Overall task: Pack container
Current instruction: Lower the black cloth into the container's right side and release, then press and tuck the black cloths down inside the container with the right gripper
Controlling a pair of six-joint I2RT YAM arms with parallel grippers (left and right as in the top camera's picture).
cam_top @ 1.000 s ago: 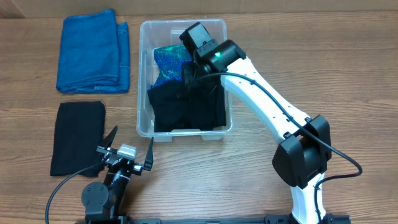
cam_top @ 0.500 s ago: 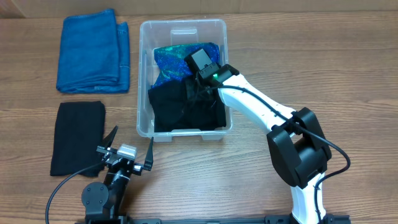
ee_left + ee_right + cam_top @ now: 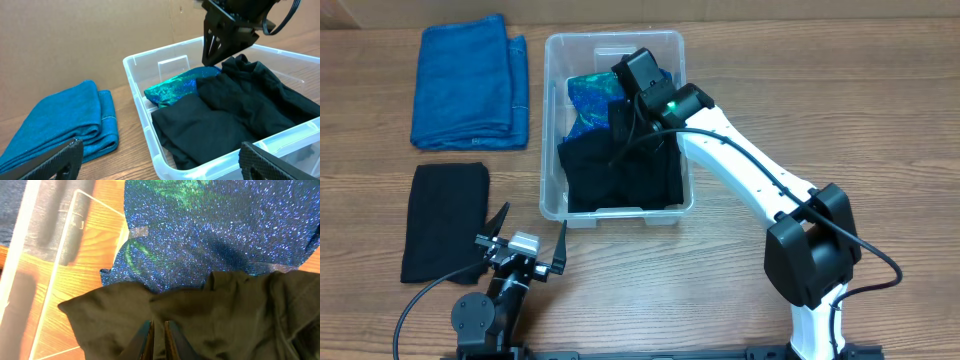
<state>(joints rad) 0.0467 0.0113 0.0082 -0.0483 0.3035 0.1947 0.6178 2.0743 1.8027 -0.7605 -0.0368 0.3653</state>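
Note:
The clear container [image 3: 552, 60] sits at mid-table and also shows in the left wrist view [image 3: 137, 95]. Inside it a black cloth [image 3: 610, 180] fills the near part and a sparkly blue-green cloth [image 3: 585, 100] lies at the far end. My right gripper [image 3: 620, 125] is inside the container, shut on a fold of the black cloth [image 3: 115, 320], with its fingers [image 3: 158, 330] pinching it just above the sparkly cloth [image 3: 210, 225]. My left gripper [image 3: 525, 245] is open and empty near the table's front edge, facing the container [image 3: 160, 150].
A folded blue towel [image 3: 470, 82] lies left of the container at the back; it also shows in the left wrist view [image 3: 65, 120]. A folded black cloth [image 3: 445, 220] lies at the front left, beside my left gripper.
My right gripper dipped toward the near part of the container, then drew back toward the far end, pulling a fold of the black cloth with it. The left arm has not moved.

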